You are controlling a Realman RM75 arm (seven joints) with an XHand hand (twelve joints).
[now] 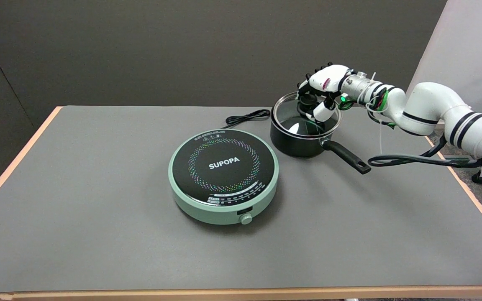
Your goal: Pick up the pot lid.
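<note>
A glass pot lid (pixel 293 119) with a metal rim covers a black saucepan (pixel 291 143) at the back right of the table. The lid's black knob (pixel 307 100) sits at its centre. My right hand (pixel 324 87) reaches in from the right above the lid, its fingers curled down around the knob and the thumb on the knob's near side. The lid looks slightly tilted on the pan; I cannot tell whether it has left the rim. The saucepan's long black handle (pixel 347 157) points toward the front right.
A round green induction cooker (pixel 223 175) marked SUPOPA stands at the table's middle, left of the pan, with its black cord (pixel 247 118) coiled behind it. A black cable (pixel 412 160) from my arm loops over the table's right edge (pixel 475 200).
</note>
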